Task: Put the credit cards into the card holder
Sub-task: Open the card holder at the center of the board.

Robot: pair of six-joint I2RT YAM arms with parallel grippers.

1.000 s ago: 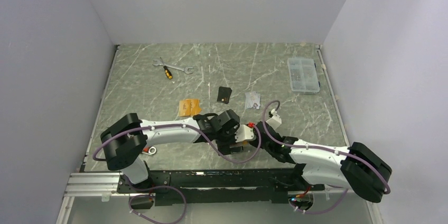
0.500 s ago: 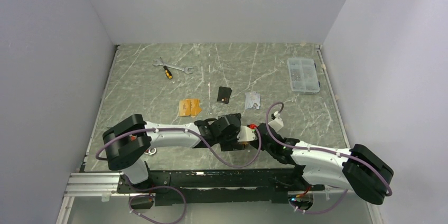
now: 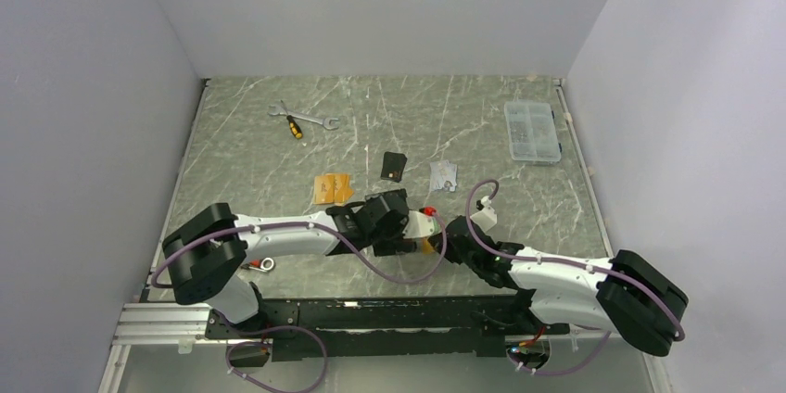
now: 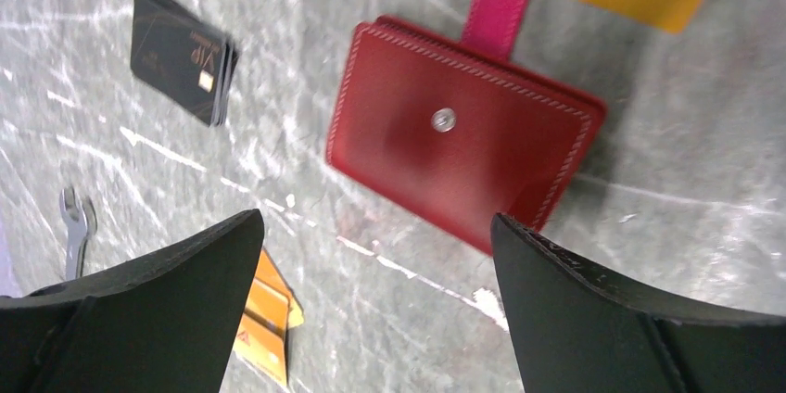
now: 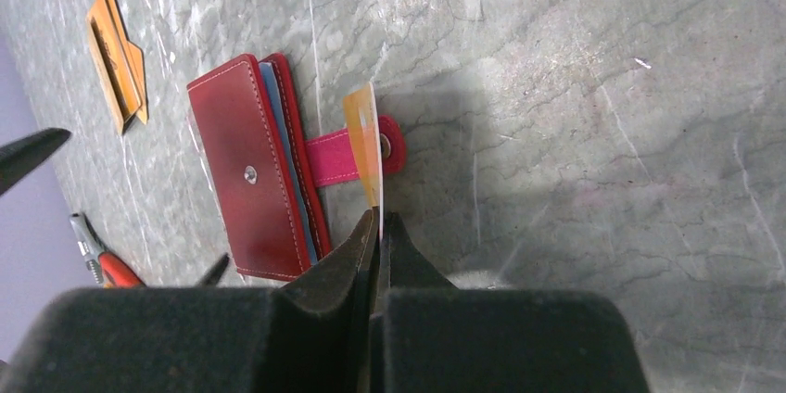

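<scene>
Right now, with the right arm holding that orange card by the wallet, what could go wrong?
The card holder lies folded shut, so the orange card in the shut right gripper has no open sleeve and may just push it along. The open left gripper hangs right over the holder, close to the card, so the two could collide.

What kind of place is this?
Probably a robot lab test cell: a table boxed in by plain walls, a left arm and right arm bolted at its near edge, and props laid out: wallet, cards, wrench.
</scene>
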